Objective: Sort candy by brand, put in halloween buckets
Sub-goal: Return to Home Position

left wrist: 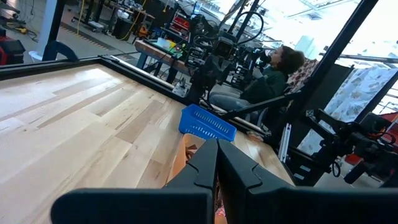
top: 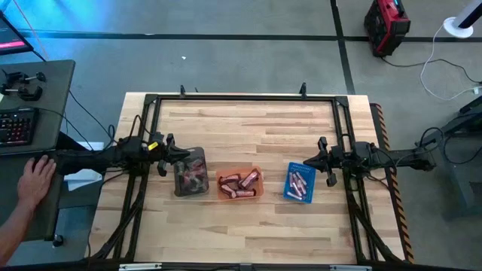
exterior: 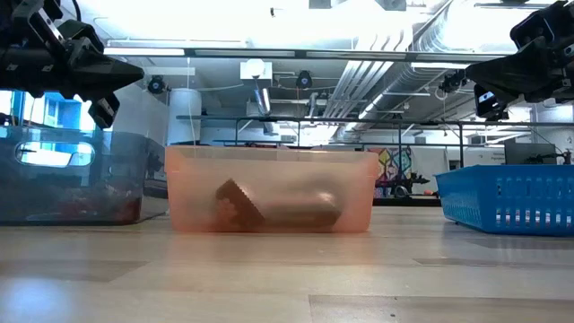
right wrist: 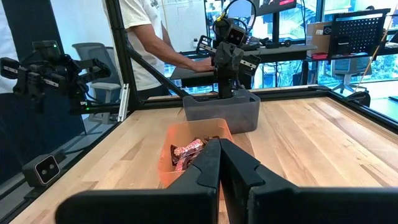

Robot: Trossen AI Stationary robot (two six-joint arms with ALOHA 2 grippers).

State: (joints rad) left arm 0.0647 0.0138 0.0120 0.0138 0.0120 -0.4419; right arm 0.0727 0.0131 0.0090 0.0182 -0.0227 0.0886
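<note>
Three halloween buckets stand in a row on the wooden table: a dark grey one [top: 190, 173], a translucent orange one [top: 239, 184] and a blue one [top: 300, 182]. Each holds candy: pink and red pieces in the grey bucket [top: 193, 179], reddish-brown bars in the orange one [top: 241, 184] [right wrist: 186, 152], and pink-red pieces in the blue one [top: 300, 181]. My left gripper [top: 187, 156] [left wrist: 216, 163] hangs shut and level above the grey bucket's left side. My right gripper [top: 306, 162] [right wrist: 219, 158] hangs shut and level above the blue bucket's right side. Neither holds anything.
A black metal frame [top: 241, 98] runs round the table. Bare wood [top: 248, 128] lies behind the buckets and in front of them. A person's hand [top: 34, 181] rests at the left beside a keyboard [top: 16, 124]. Beyond the table, one person sits [left wrist: 273, 78] and another stands [right wrist: 149, 37].
</note>
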